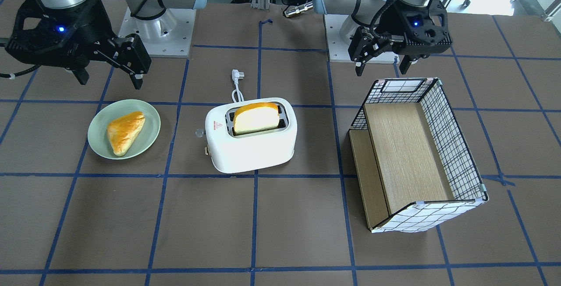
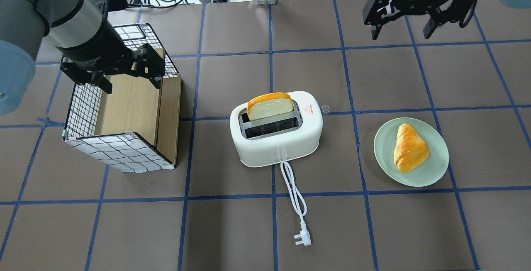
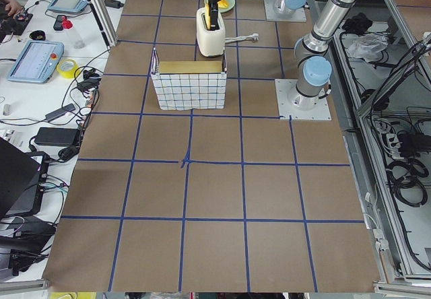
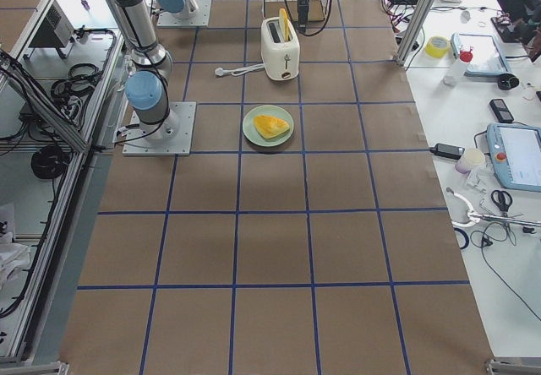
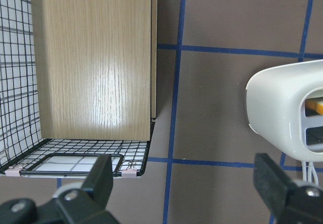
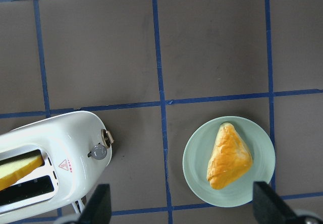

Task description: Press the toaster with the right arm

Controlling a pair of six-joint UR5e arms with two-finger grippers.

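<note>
- Right gripper (image 6: 181,209) hung high above the table near the green plate (image 6: 197,169), fingers spread wide.
- White toaster (image 2: 278,146) stood mid-table between plate and wire basket (image 2: 83,105), bread slice (image 2: 269,108) upright in its slot, lever (image 6: 107,136) end facing the plate.
- Red warning triangle label (image 2: 308,109) sat beside the slot, its print unreadable.
- Left gripper (image 2: 131,85) hovered spread over the basket.

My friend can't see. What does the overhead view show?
A glossy white toaster stands mid-table, a pale bread slice sticking up from a slot, its white cord unplugged. A pale green plate with a golden triangular pastry lies on its right, a wire basket with wooden panels on its left. The black left tool and right tool hang open.
</note>
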